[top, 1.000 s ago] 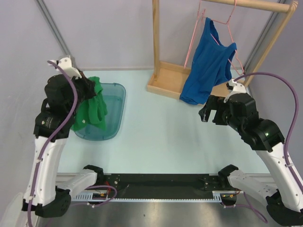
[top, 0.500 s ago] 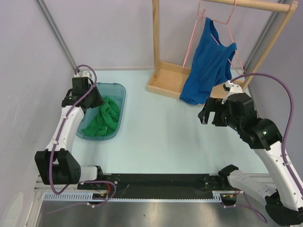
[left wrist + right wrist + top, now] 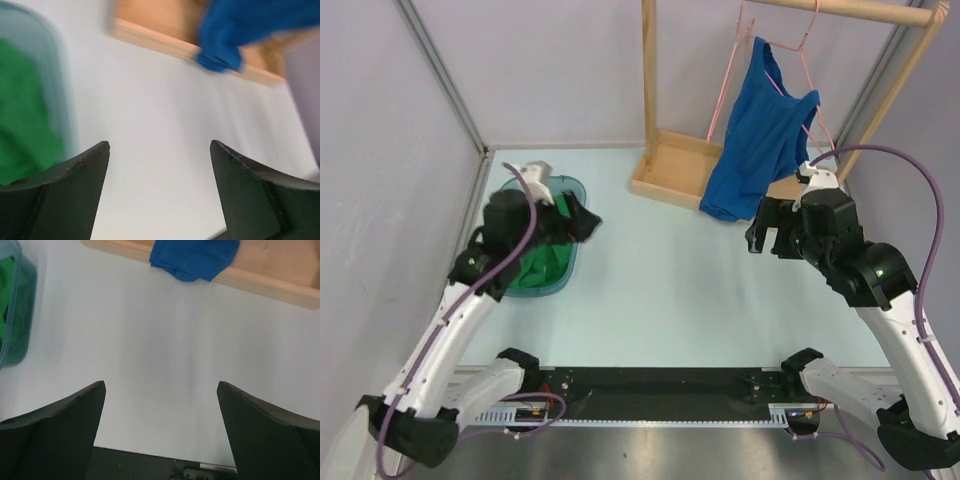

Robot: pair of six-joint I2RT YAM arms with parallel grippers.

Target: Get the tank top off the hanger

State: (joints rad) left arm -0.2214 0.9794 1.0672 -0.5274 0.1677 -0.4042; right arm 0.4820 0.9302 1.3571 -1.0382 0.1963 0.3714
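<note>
The blue tank top (image 3: 760,130) hangs on the pink hanger (image 3: 723,90) from the wooden rack (image 3: 665,172), far right. The right gripper (image 3: 161,386) hovers near its hem, jaws wide apart and empty. The left gripper (image 3: 159,146), equally wide and empty, is beside the teal bin (image 3: 552,288) holding green cloth (image 3: 535,272).

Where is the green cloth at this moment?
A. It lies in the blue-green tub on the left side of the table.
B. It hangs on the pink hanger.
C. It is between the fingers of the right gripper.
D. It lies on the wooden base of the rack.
A: the top view shows the green cloth inside the tub.
</note>
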